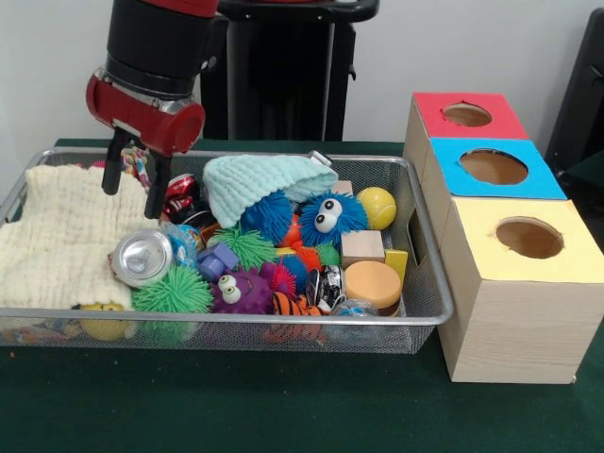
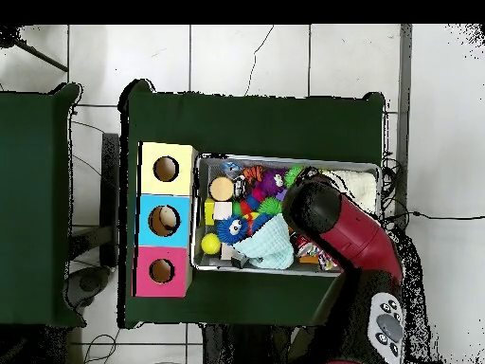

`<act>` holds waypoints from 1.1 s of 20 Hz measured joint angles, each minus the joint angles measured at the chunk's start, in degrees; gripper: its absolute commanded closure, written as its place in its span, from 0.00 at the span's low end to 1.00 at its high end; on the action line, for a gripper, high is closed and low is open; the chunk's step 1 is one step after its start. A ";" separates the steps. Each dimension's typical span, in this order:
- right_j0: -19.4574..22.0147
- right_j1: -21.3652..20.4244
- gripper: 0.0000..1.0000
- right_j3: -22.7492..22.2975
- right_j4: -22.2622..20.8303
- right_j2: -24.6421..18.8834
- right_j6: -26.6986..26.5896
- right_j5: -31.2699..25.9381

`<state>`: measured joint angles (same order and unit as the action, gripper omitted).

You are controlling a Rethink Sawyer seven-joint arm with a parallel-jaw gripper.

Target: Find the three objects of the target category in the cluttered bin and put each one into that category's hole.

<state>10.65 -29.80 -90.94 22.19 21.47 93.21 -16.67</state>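
Observation:
The silver wire-mesh bin (image 1: 226, 317) sits on the green table, full of toys. It also shows in the overhead view (image 2: 275, 159). My gripper (image 1: 134, 184) hangs over the bin's left part, beside the cream cloth (image 1: 57, 236). Its two black fingers (image 1: 157, 193) are apart and hold nothing. Three wooden boxes stand right of the bin, each with a round hole: red top (image 1: 467, 115), blue top (image 1: 494, 167), yellow top (image 1: 528, 239). In the overhead view the arm (image 2: 332, 223) hides the gripper.
In the bin lie a mint knit cloth (image 1: 255, 184), a blue fuzzy ball with eyes (image 1: 330, 217), a yellow ball (image 1: 377, 206), a silver can (image 1: 142, 257), a green spiky ball (image 1: 172, 293), a purple spiky toy (image 1: 243, 293), a wooden block (image 1: 362, 247) and a tan disc (image 1: 372, 283).

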 measured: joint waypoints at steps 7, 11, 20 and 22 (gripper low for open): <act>0.24 0.69 0.00 -0.09 0.01 -0.55 0.00 0.20; -0.22 1.45 0.00 -0.19 0.05 -0.85 0.00 2.35; -6.06 4.66 0.00 -0.27 3.77 -0.72 2.45 11.95; -7.53 5.14 0.00 -0.33 4.64 -0.74 3.51 12.81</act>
<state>3.11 -24.66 -91.27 26.82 20.73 96.73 -3.86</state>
